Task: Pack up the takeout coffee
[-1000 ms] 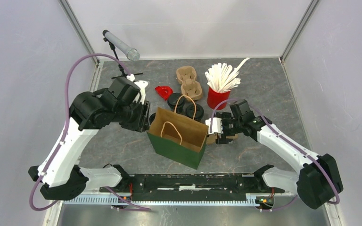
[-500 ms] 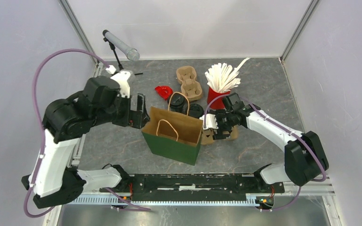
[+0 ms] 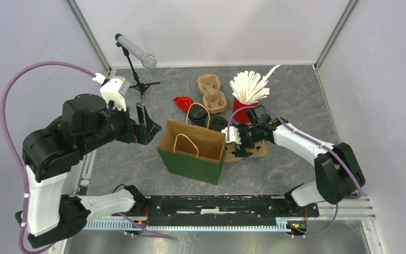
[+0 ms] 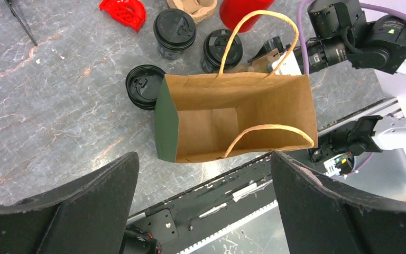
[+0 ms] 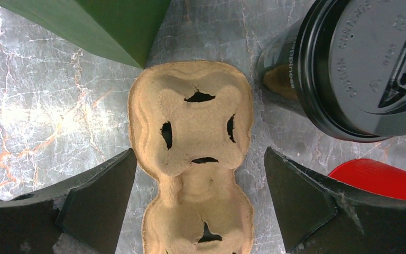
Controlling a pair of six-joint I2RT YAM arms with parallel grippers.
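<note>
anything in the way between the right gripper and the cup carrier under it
Nothing visible. The right gripper hangs open directly over the cup carrier, a finger either side; the coffee cup and paper bag stand off to the sides.

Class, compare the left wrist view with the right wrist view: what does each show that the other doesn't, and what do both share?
Only the left wrist: the paper bag open and empty inside, its two handles, and two lidded cups and a stack of lids beside it. Only the right wrist: the cup carrier with its upturned underside up close, between the open right gripper fingers. Both: the bag's green outside, one of those cups, the marbled table.
</note>
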